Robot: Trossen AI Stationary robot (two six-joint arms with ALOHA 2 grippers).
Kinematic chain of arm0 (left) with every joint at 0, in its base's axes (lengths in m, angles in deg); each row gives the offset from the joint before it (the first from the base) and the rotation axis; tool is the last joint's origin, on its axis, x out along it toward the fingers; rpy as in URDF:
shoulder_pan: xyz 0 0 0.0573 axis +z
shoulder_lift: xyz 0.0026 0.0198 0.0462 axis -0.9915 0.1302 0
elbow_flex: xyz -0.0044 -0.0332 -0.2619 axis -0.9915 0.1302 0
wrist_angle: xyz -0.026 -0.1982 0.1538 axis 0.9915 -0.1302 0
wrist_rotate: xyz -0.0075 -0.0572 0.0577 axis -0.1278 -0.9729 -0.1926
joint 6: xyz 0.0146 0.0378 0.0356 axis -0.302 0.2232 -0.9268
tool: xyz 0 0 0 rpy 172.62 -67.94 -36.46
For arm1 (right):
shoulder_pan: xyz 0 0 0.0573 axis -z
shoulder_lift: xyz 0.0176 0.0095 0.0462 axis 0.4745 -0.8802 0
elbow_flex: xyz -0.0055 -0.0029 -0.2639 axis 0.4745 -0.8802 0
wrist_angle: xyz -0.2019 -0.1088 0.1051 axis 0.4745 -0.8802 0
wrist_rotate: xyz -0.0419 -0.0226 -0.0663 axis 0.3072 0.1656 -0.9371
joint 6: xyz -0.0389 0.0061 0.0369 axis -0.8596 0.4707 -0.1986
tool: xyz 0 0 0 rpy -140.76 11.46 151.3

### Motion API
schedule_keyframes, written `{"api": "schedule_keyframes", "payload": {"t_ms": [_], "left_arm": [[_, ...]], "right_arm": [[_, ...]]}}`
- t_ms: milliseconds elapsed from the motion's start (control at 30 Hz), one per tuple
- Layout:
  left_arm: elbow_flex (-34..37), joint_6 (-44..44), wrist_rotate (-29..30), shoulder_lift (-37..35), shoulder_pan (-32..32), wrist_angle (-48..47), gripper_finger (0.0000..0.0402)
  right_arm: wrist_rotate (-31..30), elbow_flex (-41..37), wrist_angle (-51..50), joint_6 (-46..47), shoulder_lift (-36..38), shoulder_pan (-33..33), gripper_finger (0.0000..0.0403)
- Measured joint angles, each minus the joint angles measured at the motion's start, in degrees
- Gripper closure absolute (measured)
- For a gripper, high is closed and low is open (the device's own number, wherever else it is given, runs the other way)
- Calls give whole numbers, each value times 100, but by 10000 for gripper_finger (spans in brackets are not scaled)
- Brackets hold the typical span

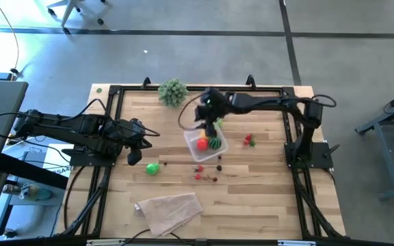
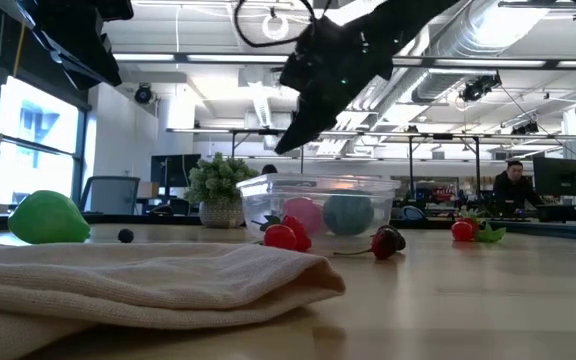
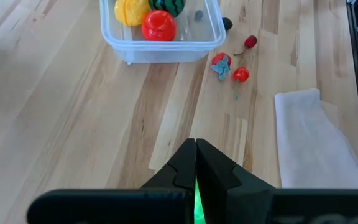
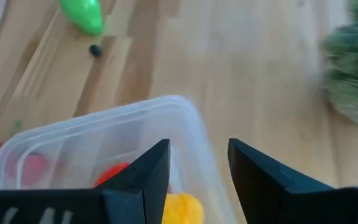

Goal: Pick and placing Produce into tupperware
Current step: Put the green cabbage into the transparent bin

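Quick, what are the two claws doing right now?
Left gripper: closed, holding nothing.
Right gripper: open and empty, over the tupperware.

The right arm reached in across the table, its right gripper (image 4: 197,165) hanging with fingers parted and empty. The left gripper (image 3: 196,163) waited at the left side, fingers pressed together.

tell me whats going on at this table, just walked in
A two-armed robot is sorting toy produce into a clear tupperware mid-table. The right gripper hangs over the box's rim, fingers open and empty. A yellow piece, a red one and a small watermelon already lie inside. The left gripper waits shut at the table's left side. A green piece, a strawberry and some small red ones remain on the wood.
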Motion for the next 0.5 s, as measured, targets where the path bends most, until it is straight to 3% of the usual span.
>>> {"api": "schedule_keyframes", "payload": {"t_ms": [167,333,500], "left_arm": [[-1,1,0,-1,-1,0,401],[0,-1,0,1,-1,-2,401],[0,0,0,0,-1,-2,401]], "right_arm": [[96,-667,120,78,597,593,249],[107,-1690,856,112,1285,1022,249],[81,-2687,1387,279,1509,1225,249]]}}
